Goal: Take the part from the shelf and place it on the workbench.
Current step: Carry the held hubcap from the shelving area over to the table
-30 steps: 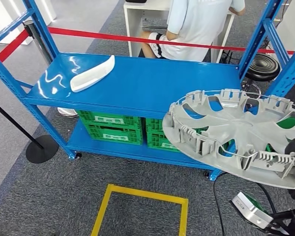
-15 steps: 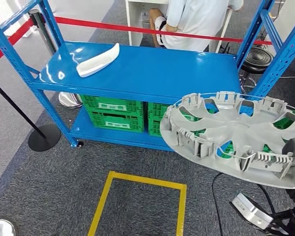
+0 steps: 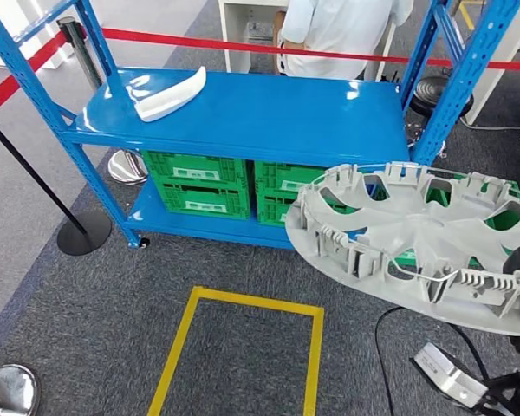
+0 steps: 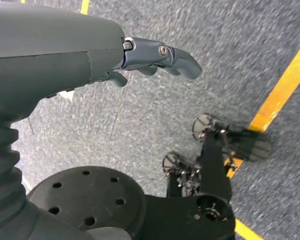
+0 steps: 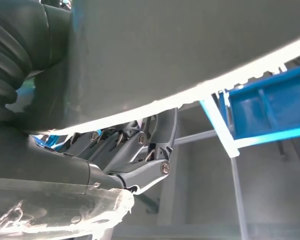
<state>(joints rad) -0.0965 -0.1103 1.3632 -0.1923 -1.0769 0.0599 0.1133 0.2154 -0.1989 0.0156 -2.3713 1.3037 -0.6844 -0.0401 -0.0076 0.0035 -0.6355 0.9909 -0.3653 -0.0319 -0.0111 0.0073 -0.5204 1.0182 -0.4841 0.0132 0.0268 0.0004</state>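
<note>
Right hand grips grey wheel cover; left hand empty

Grey plastic wheel cover, ribbed inner side up, tilted slightly, held in the air in front of the blue shelf, right of its lower tier.

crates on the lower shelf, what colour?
Green, with white labels on the front; the crates show best in the head view, under the blue shelf.
</note>
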